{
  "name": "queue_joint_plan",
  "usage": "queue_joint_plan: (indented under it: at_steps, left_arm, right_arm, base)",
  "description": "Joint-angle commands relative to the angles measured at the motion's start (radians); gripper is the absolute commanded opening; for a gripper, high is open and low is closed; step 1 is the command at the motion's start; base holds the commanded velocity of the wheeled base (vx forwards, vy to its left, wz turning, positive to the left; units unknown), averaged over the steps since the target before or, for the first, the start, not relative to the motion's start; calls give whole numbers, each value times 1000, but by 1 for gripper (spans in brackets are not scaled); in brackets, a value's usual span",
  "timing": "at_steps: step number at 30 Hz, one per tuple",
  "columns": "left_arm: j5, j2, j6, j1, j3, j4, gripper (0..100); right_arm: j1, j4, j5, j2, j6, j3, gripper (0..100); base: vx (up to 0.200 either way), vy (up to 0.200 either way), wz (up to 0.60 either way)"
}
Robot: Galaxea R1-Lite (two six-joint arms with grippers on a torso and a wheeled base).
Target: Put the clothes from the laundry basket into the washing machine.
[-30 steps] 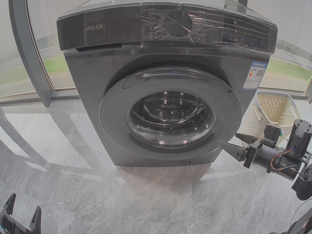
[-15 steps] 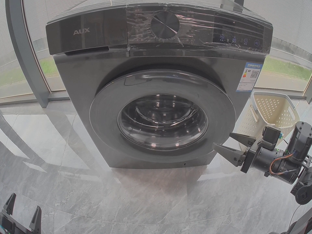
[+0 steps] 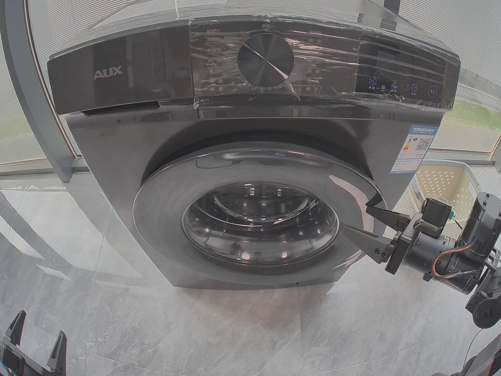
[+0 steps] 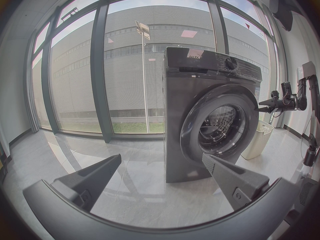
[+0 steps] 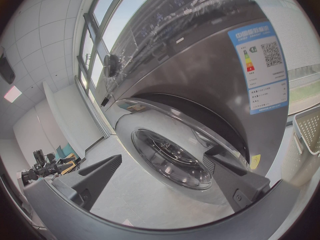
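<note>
The washing machine point(image 3: 261, 131) stands with its round door point(image 3: 250, 215) shut, so the coming move, I judge, is to open that door. What matters is the door's right-hand rim. The right tool point(image 3: 360, 216) sits at that rim, fingers spread wide and empty. They point level towards the machine, one tip at the rim's outer edge and the other over the door's face. Whether either tip touches, I cannot tell. The left tool point(image 3: 40, 324), also wide open and empty, is low and well apart from the machine's front, so the right arm is much nearer.

The machine is glossy dark grey metal, and the door is a broad smooth ring around bulging glass. Clear film point(image 3: 292, 63) wraps the control panel. The laundry basket point(image 3: 449, 181), of cream perforated plastic, stands just beside the machine's right side; any clothes in it are hidden. The floor point(image 3: 209, 319) is polished grey tile.
</note>
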Motion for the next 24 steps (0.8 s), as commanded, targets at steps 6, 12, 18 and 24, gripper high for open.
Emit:
queue_joint_plan:
  at_steps: [6,12,18,24]
  left_arm:
    - [0,-16,-1,0,18,-1,100]
    - [0,-16,-1,0,18,-1,100]
    - [0,-16,-1,0,18,-1,100]
    - [0,-16,-2,-1,18,-1,100]
  right_arm:
    - [-14,-7,-45,11,-1,-53,100]
    - [-17,-9,-95,23,-2,-70,100]
    - [-6,-9,-98,16,-2,-56,100]
    - [72,11,-95,-101,-56,84,100]
  base:
    - [0,0,0]
    - [0,0,0]
    - [0,0,0]
    - [0,0,0]
